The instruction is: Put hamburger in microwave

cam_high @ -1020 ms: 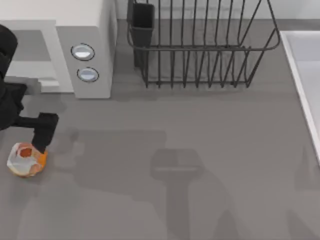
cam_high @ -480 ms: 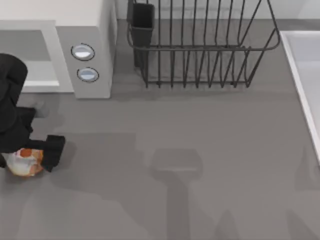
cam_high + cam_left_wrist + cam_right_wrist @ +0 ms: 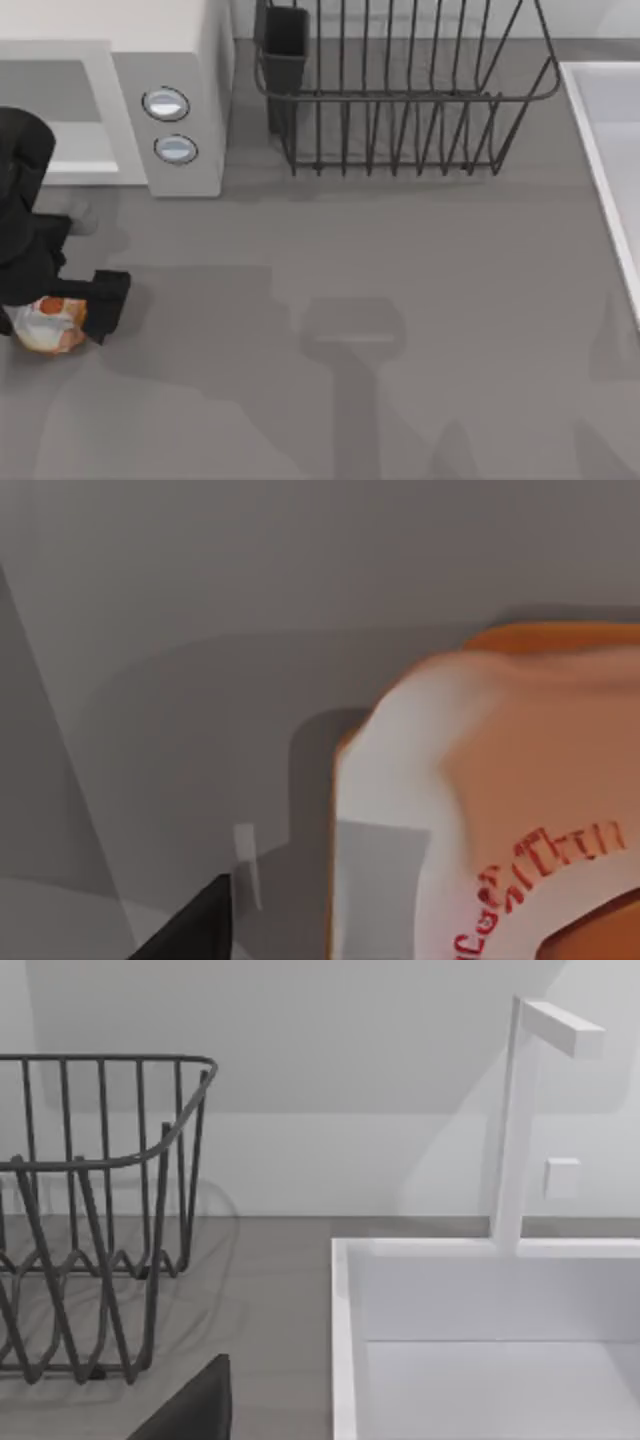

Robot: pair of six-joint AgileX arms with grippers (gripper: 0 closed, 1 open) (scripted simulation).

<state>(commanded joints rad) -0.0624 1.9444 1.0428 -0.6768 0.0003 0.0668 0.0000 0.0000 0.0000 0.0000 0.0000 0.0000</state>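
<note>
So the hamburger (image 3: 50, 325) is sat on the bench (image 3: 400, 300) at the far left edge, well in front of the open microwave (image 3: 165, 120), and the left pincer (image 3: 60, 315) is parked right over it, one finger seen on its right side. Whether the pincer is clamped yet can't be told. Up close, an orange rim and a white wrapper with red lettering are shown; it's a squat round lump with no real long axis, and the left arm is clearly nearer.

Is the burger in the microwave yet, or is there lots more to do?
Not yet. Done: the microwave looks open, its grey cavity showing, and the left gripper is down at the hamburger near the table's left edge. In hand: its fingers sit beside the burger, which fills much of the left wrist view. Left: gripping, lifting and placing it inside.
</note>
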